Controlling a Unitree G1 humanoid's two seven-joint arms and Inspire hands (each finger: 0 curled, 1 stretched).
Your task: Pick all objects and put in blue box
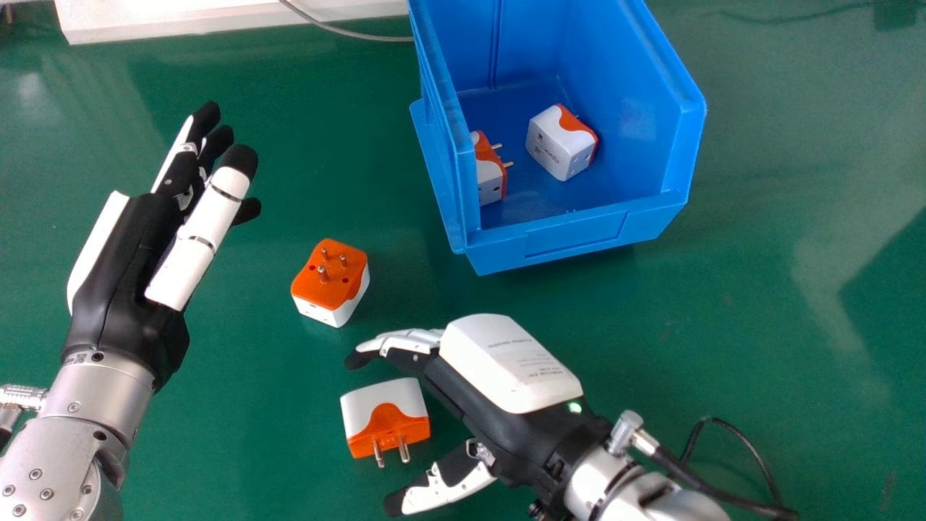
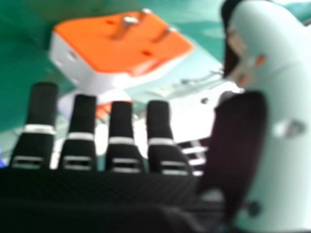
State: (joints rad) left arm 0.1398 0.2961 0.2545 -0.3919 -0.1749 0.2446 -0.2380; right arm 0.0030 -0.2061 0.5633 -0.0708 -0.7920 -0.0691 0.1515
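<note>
My right hand (image 1: 499,391) is low over the table, open, with one orange-and-white adapter (image 1: 385,420) lying between its fingers and thumb, prongs toward the near edge. In the right hand view, an adapter (image 2: 121,46) with metal prongs is just beyond the fingertips of my right hand (image 2: 121,128). Another adapter (image 1: 330,282) sits prongs up on the table between the two hands. The blue box (image 1: 579,235) holds two adapters, one (image 1: 563,142) near its middle and one (image 1: 490,168) against its left wall. At the left, my left hand (image 1: 130,268) is held open and holds nothing.
A white panel (image 1: 173,20) runs along the far left edge of the green table (image 1: 781,304), with a grey cable beside it. A black cable (image 1: 752,452) trails from the right wrist.
</note>
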